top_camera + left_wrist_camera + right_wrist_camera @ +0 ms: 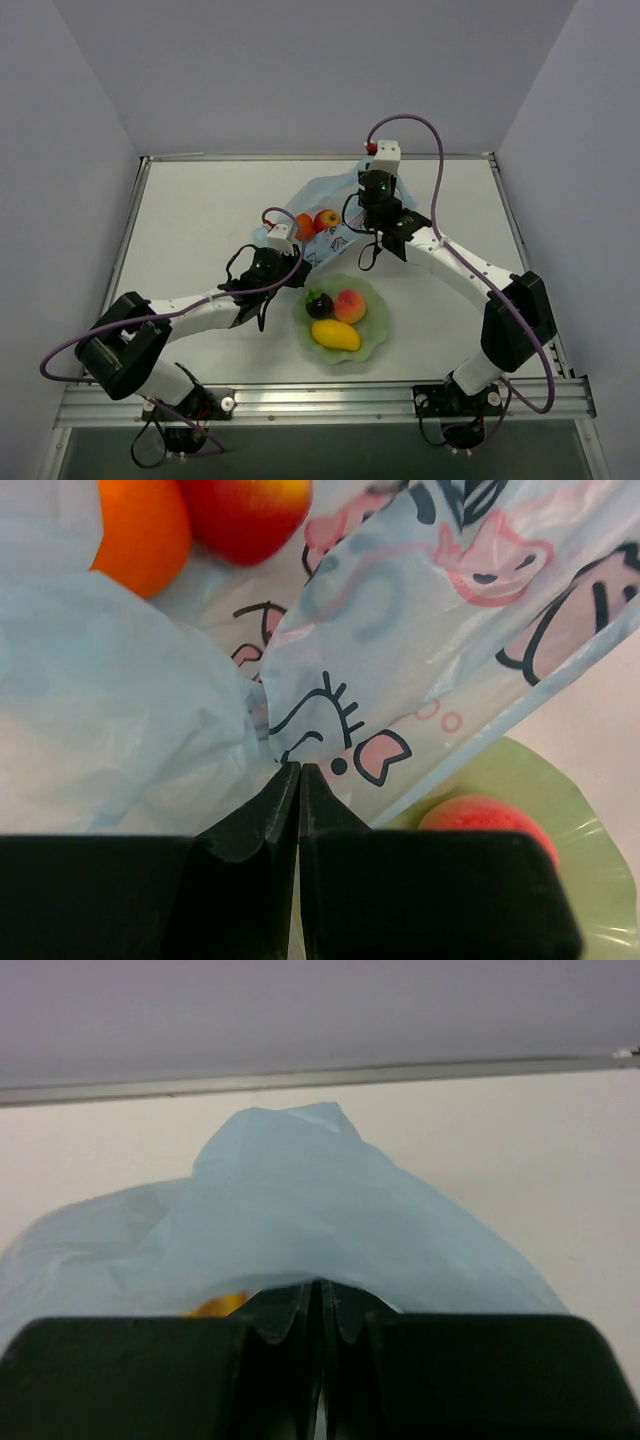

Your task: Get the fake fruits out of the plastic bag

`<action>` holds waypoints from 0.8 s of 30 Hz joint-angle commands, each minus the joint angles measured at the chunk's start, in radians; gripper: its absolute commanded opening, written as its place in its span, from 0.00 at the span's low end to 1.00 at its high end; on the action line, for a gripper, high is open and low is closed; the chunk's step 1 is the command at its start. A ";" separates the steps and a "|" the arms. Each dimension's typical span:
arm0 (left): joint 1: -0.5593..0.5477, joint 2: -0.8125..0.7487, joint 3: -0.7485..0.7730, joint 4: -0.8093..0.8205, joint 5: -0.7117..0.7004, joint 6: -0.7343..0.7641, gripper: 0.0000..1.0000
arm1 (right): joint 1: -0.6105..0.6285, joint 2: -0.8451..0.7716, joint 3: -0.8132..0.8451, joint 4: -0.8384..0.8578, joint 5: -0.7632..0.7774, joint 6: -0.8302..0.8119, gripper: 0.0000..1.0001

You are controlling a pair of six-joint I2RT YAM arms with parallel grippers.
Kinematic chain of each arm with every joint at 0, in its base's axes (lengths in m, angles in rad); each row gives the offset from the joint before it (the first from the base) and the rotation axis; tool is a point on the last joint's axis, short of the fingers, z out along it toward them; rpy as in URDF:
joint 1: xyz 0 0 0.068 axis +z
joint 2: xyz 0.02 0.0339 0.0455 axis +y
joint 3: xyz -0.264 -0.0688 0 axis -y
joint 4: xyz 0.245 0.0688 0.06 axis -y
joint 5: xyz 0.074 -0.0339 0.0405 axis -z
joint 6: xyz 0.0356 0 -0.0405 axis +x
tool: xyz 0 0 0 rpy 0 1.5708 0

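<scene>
From above, the left gripper (pixel 296 250) sits at the near left edge of the bag (pixel 335 238), its jaws hidden under the wrist. An orange (pixel 304 225) and an apple (pixel 327 220) lie touching in the bag's open mouth, just beyond this gripper. To its right, on the table (pixel 200 220), stands a bowl (pixel 375 335) with a dark fruit (pixel 319 303), a peach (pixel 349 305) and a mango (pixel 336 335). The right gripper (pixel 366 178) is at the bag's far right edge, the two fruits to its left. In the left wrist view, the left gripper (pixel 300 770) is closed tight on a fold of the bag (pixel 420 650). The orange (pixel 140 530) and apple (pixel 245 510) lie ahead and to the left. The bowl (pixel 560 790) and peach (pixel 485 815) are close on the right. In the right wrist view, the right gripper (pixel 320 1290) is closed, with the blue film of the bag (pixel 300 1190) pinched at its tips and rising in a peak ahead; bare table (pixel 540 1150) lies beyond.
</scene>
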 commanded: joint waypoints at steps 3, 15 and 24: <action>-0.005 -0.050 0.029 0.004 -0.048 0.025 0.02 | -0.106 0.066 -0.151 -0.012 -0.011 0.067 0.00; -0.005 -0.042 0.046 -0.043 -0.086 0.029 0.02 | -0.136 0.031 -0.213 -0.032 -0.155 0.080 0.65; -0.005 0.004 0.053 -0.027 -0.080 0.019 0.02 | -0.034 -0.126 -0.249 -0.102 -0.365 0.102 0.75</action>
